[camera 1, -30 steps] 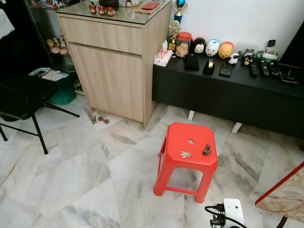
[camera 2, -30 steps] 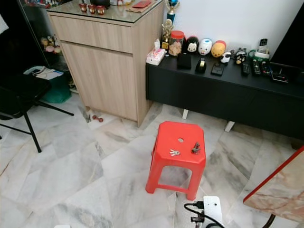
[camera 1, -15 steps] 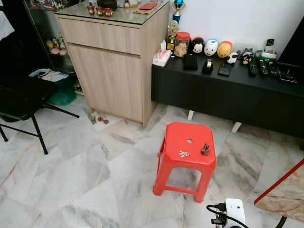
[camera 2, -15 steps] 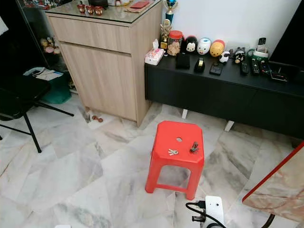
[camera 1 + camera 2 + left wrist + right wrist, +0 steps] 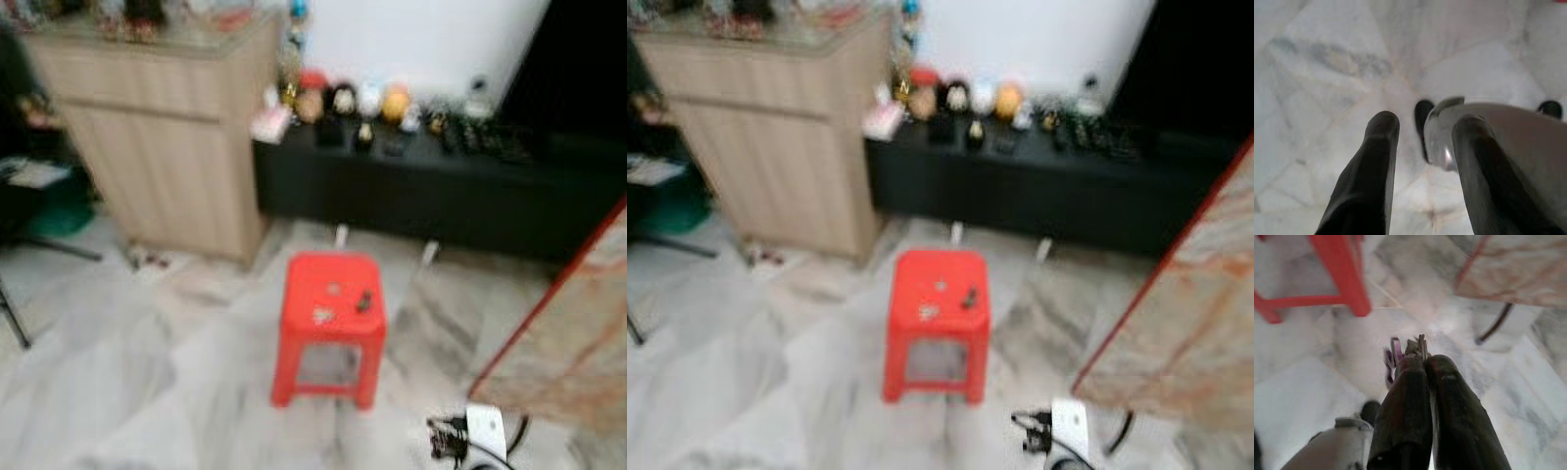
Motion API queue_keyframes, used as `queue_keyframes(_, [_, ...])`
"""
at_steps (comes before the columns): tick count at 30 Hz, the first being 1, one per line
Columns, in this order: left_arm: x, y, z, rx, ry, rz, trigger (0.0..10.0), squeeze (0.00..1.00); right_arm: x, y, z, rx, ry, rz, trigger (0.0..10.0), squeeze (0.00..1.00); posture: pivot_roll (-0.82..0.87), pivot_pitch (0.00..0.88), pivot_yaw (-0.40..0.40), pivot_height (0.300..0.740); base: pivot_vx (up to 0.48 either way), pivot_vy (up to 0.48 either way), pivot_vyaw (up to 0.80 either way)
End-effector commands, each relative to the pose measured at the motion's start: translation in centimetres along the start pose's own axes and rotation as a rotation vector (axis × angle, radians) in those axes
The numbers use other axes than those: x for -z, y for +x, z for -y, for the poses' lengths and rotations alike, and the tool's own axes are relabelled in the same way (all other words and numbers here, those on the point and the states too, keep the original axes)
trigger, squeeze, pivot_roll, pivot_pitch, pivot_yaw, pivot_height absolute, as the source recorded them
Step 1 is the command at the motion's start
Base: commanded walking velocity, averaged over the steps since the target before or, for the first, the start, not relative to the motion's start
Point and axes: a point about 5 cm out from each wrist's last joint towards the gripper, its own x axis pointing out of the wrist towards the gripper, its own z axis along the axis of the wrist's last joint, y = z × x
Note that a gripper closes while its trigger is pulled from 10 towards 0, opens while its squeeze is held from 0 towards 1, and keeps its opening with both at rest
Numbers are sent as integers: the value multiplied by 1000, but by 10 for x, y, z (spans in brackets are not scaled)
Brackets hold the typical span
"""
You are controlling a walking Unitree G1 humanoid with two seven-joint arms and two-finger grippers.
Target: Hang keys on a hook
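My right gripper (image 5: 1424, 360) is shut on a bunch of keys (image 5: 1419, 345) with a purple ring (image 5: 1393, 355), hanging low over the marble floor beside a leg of the red stool (image 5: 328, 311). In the blurred eye views, a small pale set of keys (image 5: 321, 314) and a dark small object (image 5: 363, 302) lie on the stool's seat. My left gripper (image 5: 1425, 122) is open above the floor with nothing between its fingers. No hook can be made out.
A wooden cabinet (image 5: 167, 147) stands at the back left, joined by a low black console (image 5: 411, 186) crowded with figurines. A marble-topped table with a red edge (image 5: 568, 323) is close on the right. The white thing with cable (image 5: 470, 431) is part of my right arm, above the floor.
The whole picture has shifted and blurred, so the camera has moved. The stool and the things on it keep their places relative to one another.
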Motion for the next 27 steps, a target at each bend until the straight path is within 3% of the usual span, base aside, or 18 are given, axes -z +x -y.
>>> queue_keyframes(1, [10, -1, 15, 48, -7, -34, 10000, 0, -3, 1, 6, 21, 16, 4, 10000, 0, -39, 18, -66, 740, 0, -349, 0])
queue_keyframes(16, [9, -1, 15, 54, 8, -29, 10000, 0, -2, 1, 3, 18, 13, 2, 10000, 0, -38, 0, -63, 740, 0, -352, 0])
queue_keyframes(27, [1, 3, 26, 68, 22, -28, 10000, 0, -11, 2, -1, 24, 43, 36, 10000, 0, -42, 0, -61, 740, 0, -363, 0])
